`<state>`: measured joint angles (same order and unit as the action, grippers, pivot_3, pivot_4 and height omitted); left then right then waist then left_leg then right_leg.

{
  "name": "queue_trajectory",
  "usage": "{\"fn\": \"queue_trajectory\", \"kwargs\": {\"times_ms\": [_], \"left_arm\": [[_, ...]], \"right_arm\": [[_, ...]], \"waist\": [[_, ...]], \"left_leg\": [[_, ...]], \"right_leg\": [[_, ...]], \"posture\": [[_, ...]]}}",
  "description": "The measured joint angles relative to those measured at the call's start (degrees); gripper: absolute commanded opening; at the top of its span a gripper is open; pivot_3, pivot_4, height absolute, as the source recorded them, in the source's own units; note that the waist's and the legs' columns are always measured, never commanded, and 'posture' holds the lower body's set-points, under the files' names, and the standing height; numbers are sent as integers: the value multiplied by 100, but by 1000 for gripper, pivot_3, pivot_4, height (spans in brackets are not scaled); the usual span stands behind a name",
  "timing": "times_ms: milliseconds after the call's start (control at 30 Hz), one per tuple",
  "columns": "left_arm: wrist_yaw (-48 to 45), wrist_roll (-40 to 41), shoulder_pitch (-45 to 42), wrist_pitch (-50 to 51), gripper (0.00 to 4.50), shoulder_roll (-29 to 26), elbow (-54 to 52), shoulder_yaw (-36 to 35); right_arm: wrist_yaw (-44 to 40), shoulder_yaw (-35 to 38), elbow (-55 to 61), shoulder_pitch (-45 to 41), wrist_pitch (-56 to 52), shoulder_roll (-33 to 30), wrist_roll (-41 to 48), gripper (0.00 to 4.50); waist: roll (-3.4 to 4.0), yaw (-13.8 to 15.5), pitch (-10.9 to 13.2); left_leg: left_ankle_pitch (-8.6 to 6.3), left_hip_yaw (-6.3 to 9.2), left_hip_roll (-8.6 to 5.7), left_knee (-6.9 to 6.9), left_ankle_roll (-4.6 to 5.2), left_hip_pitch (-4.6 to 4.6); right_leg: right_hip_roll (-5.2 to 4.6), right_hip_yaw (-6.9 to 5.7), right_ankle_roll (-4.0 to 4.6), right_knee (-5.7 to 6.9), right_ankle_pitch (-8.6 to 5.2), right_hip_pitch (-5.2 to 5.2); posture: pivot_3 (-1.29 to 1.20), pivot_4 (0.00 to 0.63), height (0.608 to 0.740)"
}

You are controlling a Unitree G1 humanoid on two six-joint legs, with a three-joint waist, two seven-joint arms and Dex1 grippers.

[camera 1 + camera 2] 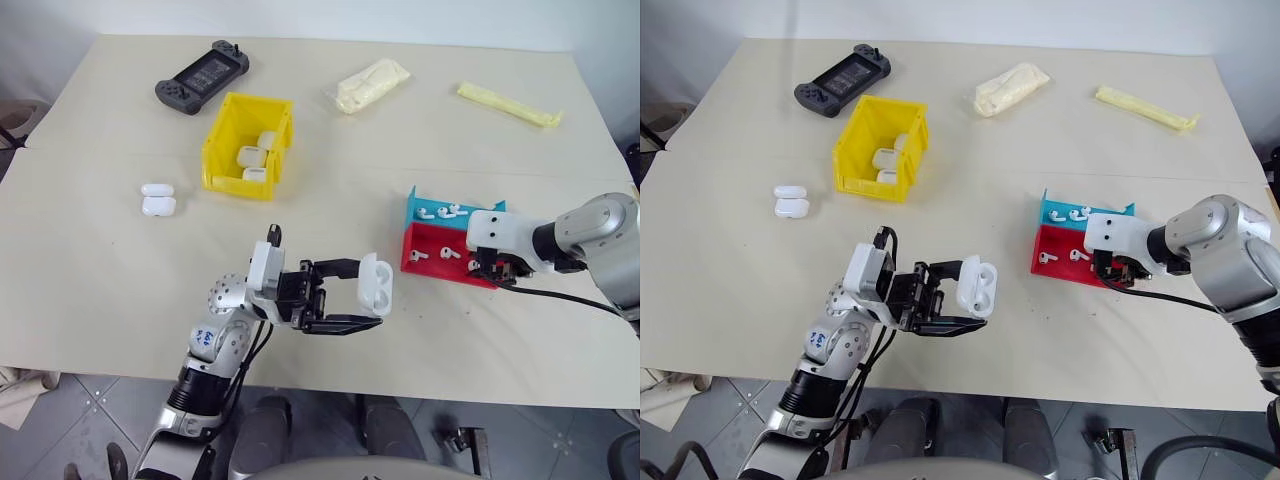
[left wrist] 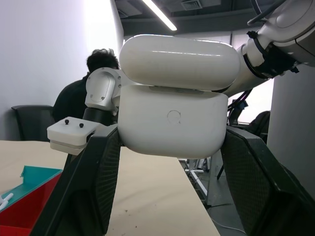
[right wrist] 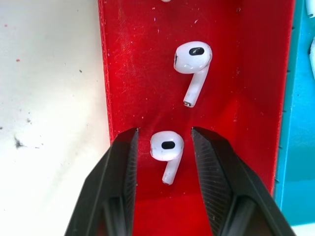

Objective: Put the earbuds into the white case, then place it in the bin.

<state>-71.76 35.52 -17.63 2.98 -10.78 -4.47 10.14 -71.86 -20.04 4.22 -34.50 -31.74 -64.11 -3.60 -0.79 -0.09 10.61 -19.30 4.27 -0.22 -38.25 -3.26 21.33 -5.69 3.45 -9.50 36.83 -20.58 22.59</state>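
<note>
My left gripper [image 1: 364,296] is shut on the white case [image 1: 376,285], holding it above the table's front with the lid flipped up; the left wrist view shows the case [image 2: 172,123] close up between the fingers. My right gripper [image 1: 490,268] reaches down into the red part of the tray [image 3: 138,73]. Its jaws stand open on either side of one of the earbuds [image 3: 166,146], with a small gap on each side. A second earbud [image 3: 193,58] lies just beyond it. The yellow bin [image 1: 222,150] stands at the back left with white cases inside.
The tray's blue part [image 1: 415,210] holds more earbuds. One open white case lies left of the bin. A game controller [image 1: 201,76], a plastic bag [image 1: 373,85] and a yellow strip [image 1: 508,104] lie along the far side. A person [image 2: 78,98] sits beyond the table.
</note>
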Motion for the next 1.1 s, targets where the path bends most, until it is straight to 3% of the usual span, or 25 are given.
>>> {"fn": "queue_trajectory", "kwargs": {"times_ms": [467, 567, 633, 1100], "left_arm": [[43, 0, -2, 0, 2709, -30, 0, 0], [42, 0, -2, -6, 2709, -28, 0, -1], [-2, 30, -4, 25, 2709, -36, 0, -1], [-2, 53, -203, 63, 2709, 57, 4, -21]], "right_arm": [[-254, 2, -248, -51, 482, 33, -254, 1763], [-289, 10, -265, -53, 528, 57, -273, 1206], [-293, 17, -278, -53, 544, 68, -312, 598], [-269, 119, -268, 5, 517, 120, -359, 598]], "waist": [[0, 0, 0], [0, -2, 0], [0, -6, 0], [0, -5, 0]], "left_leg": [[0, 0, 0, -3, 0, -2], [0, 0, 0, -3, 0, -3], [0, 0, 0, -3, 0, -4], [0, 1, 1, -3, 0, -4]], "right_leg": [[0, 0, 0, 0, 0, -4], [0, 0, 0, 1, 0, -4], [0, 0, 0, 3, 0, -4], [0, 0, 0, 2, 0, -5]], "posture": [[0, 150, 740], [0, 150, 740], [0, 150, 740], [0, 150, 740]]}}
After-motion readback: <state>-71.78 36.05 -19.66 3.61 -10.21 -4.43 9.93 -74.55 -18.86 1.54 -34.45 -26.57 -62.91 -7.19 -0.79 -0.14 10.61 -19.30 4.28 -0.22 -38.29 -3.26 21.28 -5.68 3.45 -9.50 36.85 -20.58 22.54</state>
